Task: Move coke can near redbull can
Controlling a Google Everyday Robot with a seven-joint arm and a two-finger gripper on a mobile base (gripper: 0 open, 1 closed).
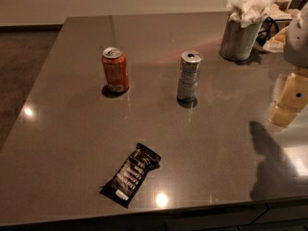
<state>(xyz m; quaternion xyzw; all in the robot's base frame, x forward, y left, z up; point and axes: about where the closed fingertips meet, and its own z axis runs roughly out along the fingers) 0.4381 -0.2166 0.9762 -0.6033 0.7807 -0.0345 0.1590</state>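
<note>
1. The coke can [115,70] stands upright on the counter [62,143], left of centre. The redbull can [189,76] is also upright, to its right and well apart from it, with bare counter between them.
2. Of the gripper [297,37] only a pale rounded bulk and a tan finger below it at the right edge seem to show, beyond both cans and touching neither. Whether it is open or closed I cannot tell.
3. The coke can is probably thin aluminium: stiff enough to lift, but its wall would dent under a hard squeeze. The painted side looks smooth and likely slippery.
4. Its weight is uncertain, as nothing shows whether it is full or empty. If empty, it would tip at a light knock.
5. The best hold looks to be across the round body at about mid-height, below the silver rim, with the can kept upright.
6. The black snack bar wrapper [131,174] near the front edge and the metal tin of tissues [239,38] at the back lie off the straight path.
</note>
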